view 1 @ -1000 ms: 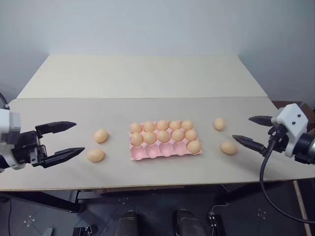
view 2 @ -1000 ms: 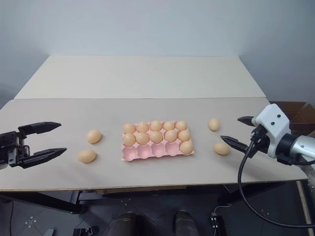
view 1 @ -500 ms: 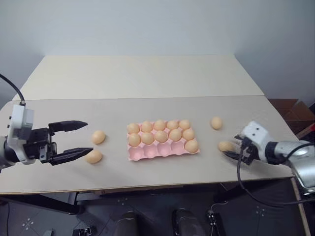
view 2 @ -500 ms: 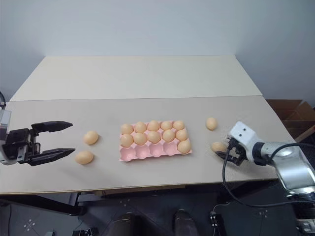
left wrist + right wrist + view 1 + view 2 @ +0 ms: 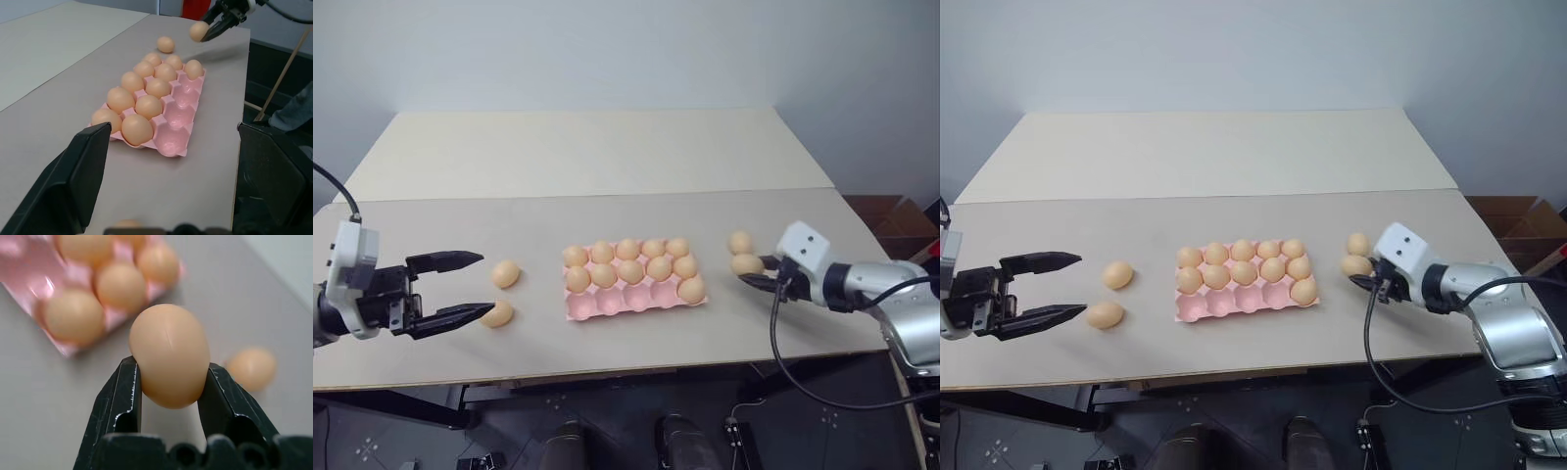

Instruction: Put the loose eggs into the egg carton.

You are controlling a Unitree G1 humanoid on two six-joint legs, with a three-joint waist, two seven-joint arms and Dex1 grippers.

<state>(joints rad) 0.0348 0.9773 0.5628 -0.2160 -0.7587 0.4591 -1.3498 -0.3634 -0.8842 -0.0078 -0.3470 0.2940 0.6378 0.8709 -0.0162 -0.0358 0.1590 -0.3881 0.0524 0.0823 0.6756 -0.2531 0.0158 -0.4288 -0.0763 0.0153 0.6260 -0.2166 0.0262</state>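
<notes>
egg [image 5: 169,355] — in right gripper [image 5: 171,382] (clamped)

Egg carton [image 5: 636,299] is sitting mid-table [image 5: 607,220], eleven eggs in it, four front cups standing vacant. Two loose eggs are lying to its left: one [image 5: 506,273] behind, one [image 5: 497,313] in front. To its right, the right gripper [image 5: 751,272] is holding an egg [image 5: 746,263] off the table, another egg [image 5: 739,242] lying just behind.

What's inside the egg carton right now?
The egg carton holds eleven eggs: the two far rows are full, and one egg sits in the near row's right-end cup. The four other near cups are empty. Cup bottoms under the eggs are covered.
</notes>
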